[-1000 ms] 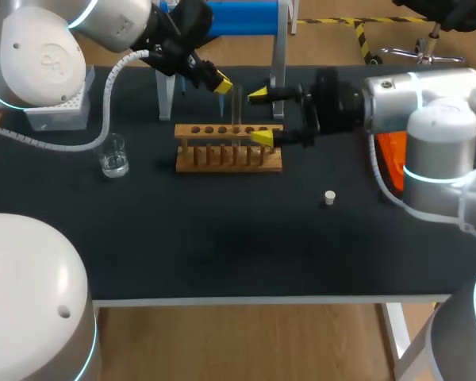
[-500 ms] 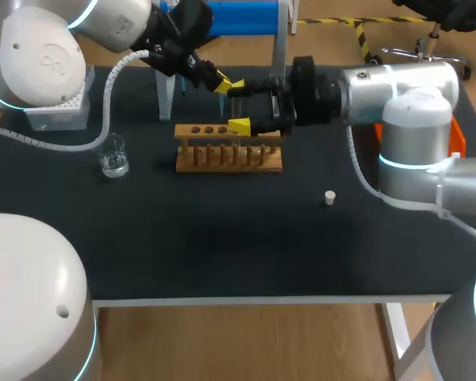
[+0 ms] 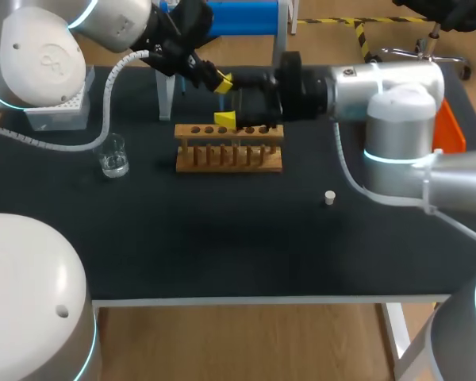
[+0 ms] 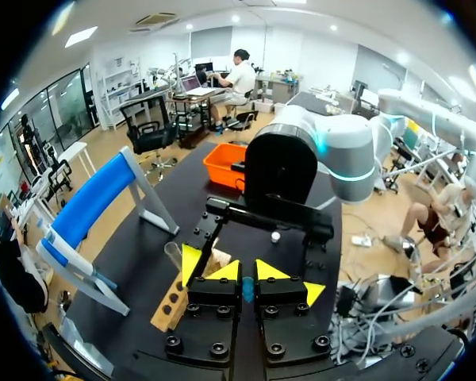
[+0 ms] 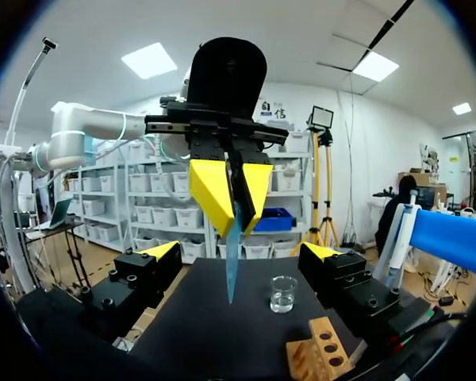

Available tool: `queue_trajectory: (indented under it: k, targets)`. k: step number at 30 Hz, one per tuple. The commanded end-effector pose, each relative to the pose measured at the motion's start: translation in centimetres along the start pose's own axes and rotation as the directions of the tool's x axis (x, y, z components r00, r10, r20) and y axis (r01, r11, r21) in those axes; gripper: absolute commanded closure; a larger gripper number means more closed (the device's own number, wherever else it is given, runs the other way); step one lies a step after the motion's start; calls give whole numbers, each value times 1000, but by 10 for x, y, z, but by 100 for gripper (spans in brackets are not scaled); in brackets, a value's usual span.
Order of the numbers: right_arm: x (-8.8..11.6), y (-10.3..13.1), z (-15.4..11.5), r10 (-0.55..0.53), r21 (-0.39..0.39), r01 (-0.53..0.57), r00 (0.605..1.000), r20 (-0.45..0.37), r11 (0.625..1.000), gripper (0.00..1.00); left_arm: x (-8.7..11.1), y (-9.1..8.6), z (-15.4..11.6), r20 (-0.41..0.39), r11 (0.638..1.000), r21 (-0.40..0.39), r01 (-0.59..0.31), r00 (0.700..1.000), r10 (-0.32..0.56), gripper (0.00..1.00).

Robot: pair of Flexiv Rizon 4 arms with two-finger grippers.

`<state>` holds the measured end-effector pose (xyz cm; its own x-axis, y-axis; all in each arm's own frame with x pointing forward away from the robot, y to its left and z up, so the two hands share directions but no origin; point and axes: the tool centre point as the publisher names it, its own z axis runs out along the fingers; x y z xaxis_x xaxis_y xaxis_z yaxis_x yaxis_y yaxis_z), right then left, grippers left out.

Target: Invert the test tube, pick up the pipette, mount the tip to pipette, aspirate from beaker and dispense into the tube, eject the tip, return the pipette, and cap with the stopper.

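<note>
the test tube (image 4: 173,255) stands in the wooden rack (image 3: 228,148); its contents cannot be told. the beaker (image 3: 113,156), well left of the rack, seems to hold a little clear liquid. above the rack the left gripper (image 4: 247,271) is clenched on a blue pipette (image 5: 232,238), and the right gripper (image 5: 242,252) is spread wide. the stopper (image 3: 329,197) lies right of the rack, out of the right wrist view. the head view shows the tube faintly.

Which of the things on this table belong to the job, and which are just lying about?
Job: blue pipette, held in left gripper; test tube; wooden rack; beaker; stopper; right gripper, open by the rack.
Not clearly needed: orange bin; blue stand; white box.
</note>
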<state>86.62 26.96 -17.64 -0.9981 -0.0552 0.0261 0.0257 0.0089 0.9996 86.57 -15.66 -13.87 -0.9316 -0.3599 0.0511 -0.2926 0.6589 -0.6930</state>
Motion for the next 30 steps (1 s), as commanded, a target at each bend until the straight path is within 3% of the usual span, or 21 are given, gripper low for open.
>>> queue_trajectory:
  k: [1, 16, 25, 28, 30]
  targets:
    - [-2, 1, 4, -2, -1, 2, 1000, -4, 1000, 0, 0, -1, -1, 0, 1000, -5, 2, 1000, -2, 100]
    - [-6, 0, 1, -3, 14, 4, 996, -89, 1000, 0, 0, -1, -1, 0, 1000, -5, 2, 1000, -2, 100]
    - [-7, 0, -1, 3, 10, -2, 995, -96, 1000, 0, 0, -1, -1, 0, 1000, -5, 2, 1000, -2, 100]
    - [-7, 0, 0, 2, 8, -1, 995, -99, 1000, 15, 0, -1, -1, 0, 1000, -5, 2, 1000, -2, 100]
    - [-7, 1, 0, 3, 5, -3, 995, -101, 1000, 33, 0, -1, -1, 0, 1000, -5, 2, 1000, -2, 100]
